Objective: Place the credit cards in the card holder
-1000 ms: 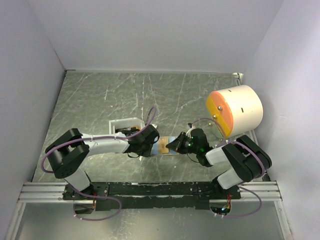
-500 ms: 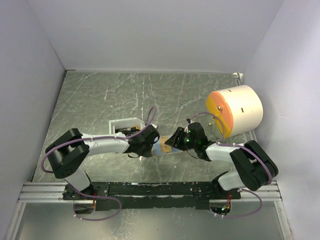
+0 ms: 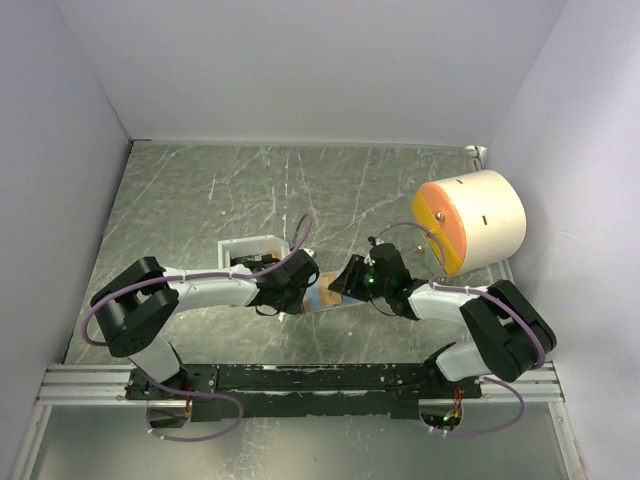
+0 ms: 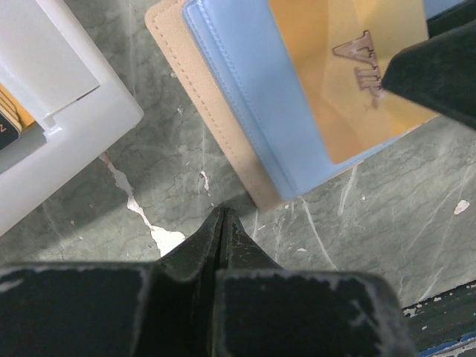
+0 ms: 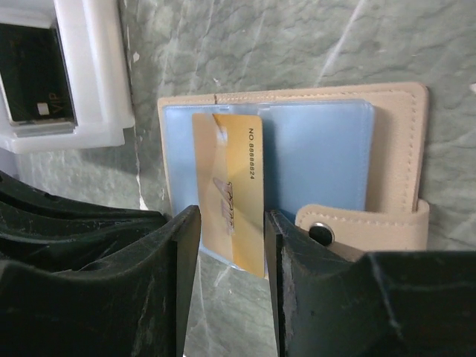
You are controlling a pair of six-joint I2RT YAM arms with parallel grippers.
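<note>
Our right arm [image 3: 480, 325] now reaches farther in than a second ago. The card holder [image 5: 398, 137] lies open just beside the white tray [image 5: 93, 71]. The orange card [image 5: 223, 163] seems partway in, so we judge it released, not seated. The right gripper [image 5: 230, 216] has sprung apart around it. The left gripper [image 4: 222, 223] stays pinched together, empty.

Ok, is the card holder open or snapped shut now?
Open: the card holder lies flat, blue pocket up, snap tab loose, gold card on it.

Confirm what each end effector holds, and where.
Left end effector shut, empty. Right end effector open, straddling near end of the yellow card; no grip evident.
</note>
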